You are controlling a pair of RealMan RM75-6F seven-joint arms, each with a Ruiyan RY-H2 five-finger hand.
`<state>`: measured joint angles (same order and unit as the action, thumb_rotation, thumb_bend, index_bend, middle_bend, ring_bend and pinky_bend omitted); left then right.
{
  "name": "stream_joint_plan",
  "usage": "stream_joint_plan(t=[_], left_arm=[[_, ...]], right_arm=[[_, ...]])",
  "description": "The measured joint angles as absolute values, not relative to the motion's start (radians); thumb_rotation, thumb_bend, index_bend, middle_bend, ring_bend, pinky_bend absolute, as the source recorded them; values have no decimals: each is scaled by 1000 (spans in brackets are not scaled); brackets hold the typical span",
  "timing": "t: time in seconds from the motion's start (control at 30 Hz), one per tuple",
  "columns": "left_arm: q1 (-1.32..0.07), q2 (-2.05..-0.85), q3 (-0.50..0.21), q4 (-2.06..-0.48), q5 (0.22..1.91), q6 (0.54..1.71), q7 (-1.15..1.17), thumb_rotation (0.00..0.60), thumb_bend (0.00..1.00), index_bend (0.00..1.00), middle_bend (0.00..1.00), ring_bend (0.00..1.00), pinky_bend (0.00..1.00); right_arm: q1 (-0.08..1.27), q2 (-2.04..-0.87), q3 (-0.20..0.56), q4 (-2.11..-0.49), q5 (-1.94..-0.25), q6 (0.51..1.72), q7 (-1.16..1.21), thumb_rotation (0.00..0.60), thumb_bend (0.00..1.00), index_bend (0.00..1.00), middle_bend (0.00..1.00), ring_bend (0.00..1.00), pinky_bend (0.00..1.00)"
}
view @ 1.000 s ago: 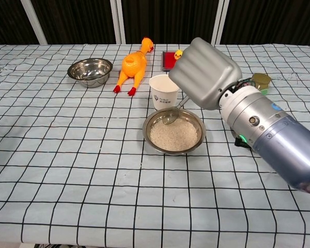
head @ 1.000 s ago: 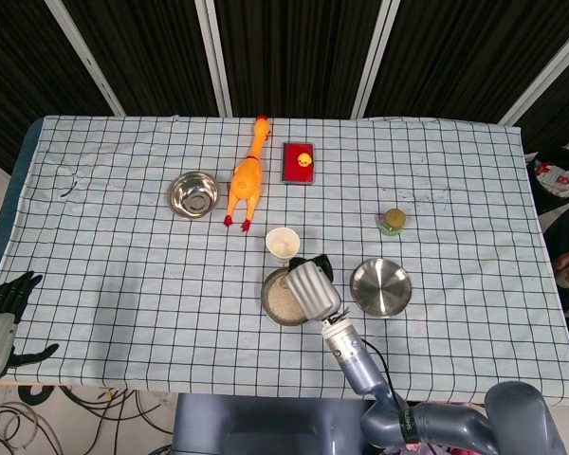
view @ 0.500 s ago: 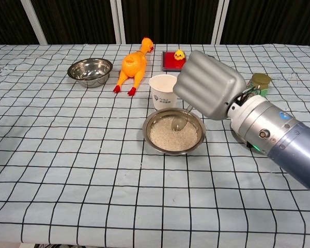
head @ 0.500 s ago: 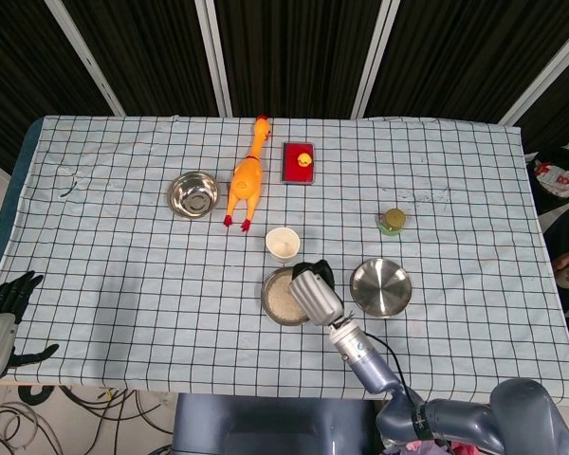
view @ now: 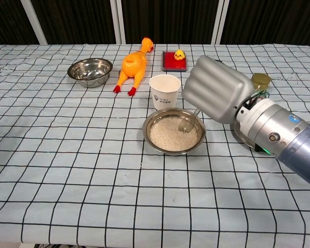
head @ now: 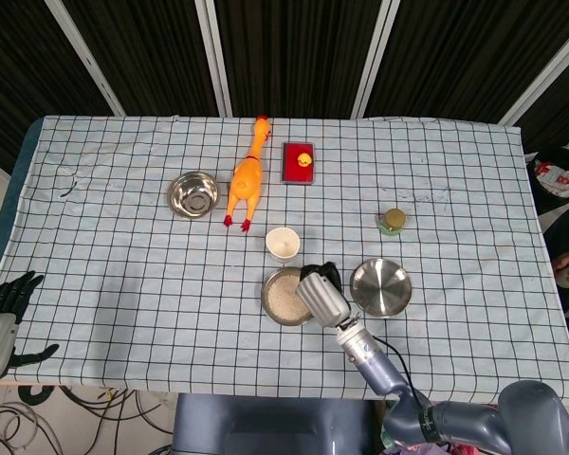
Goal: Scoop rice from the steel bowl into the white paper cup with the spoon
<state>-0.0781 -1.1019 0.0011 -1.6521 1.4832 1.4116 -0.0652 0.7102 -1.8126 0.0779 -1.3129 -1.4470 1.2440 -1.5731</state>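
A steel bowl (view: 197, 143) (head: 268, 300) holding white rice (view: 167, 133) (head: 284, 297) sits near the table's middle. The white paper cup (view: 164, 91) (head: 283, 243) stands upright just behind it. My right hand (view: 217, 96) (head: 321, 296) hovers over the bowl's right rim and holds a metal spoon (view: 188, 122). The spoon's bowl dips into the rice at the right side. My left hand (head: 2, 313) hangs off the table's left edge, holding nothing, fingers apart.
An empty steel bowl (view: 90, 71) (head: 192, 194) and an orange rubber chicken (view: 133, 65) (head: 247, 175) lie at the back left. A red box with a yellow duck (view: 174, 59) (head: 299, 161) sits behind the cup. A second steel dish (head: 380, 286) and a small jar (view: 260, 80) (head: 392, 221) are right.
My right hand has moved rightward and lower, carrying the spoon from the bowl's back rim near the cup to the rice at the bowl's right side.
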Motion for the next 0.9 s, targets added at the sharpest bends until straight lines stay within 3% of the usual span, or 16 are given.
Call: stream_joint_plan(t=[0.3, 0.9], left_arm=[[-80, -1103, 0, -1651, 1482, 1410, -67, 600, 7, 0, 0, 0, 0], [-82, -1102, -1, -1654, 1476, 1405, -75, 600, 7, 0, 0, 0, 0]], right_arm=[[685, -1828, 72, -1324, -1407, 1231, -1571, 600, 391, 561, 1000, 1000, 1000], [618, -1901, 148, -1415, -1228, 1267, -1489, 600, 401, 585, 1000, 1000, 1000]])
